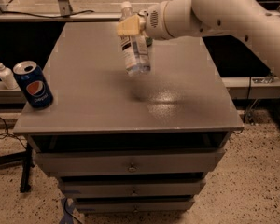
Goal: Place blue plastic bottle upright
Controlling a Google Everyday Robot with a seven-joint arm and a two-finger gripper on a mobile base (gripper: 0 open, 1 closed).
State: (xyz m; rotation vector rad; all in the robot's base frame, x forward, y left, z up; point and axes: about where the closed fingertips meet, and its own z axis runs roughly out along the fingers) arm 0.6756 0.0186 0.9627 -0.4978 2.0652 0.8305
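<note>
The blue plastic bottle (134, 48) is clear with a white cap on top and a white-and-pale-blue label. It hangs nearly upright, a little tilted, above the middle of the grey cabinet top (84, 101). My gripper (131, 28) is shut on the bottle's upper part, just below the cap, with tan pads on it. My white arm (224, 8) reaches in from the upper right. The bottle's base is clear of the surface, and its blurred shadow lies below it.
A blue Pepsi can (33, 84) stands upright at the left front corner of the top. A small white pump bottle (6, 74) stands beyond the left edge. Drawers (130, 164) are below the front edge. A pale ledge runs behind.
</note>
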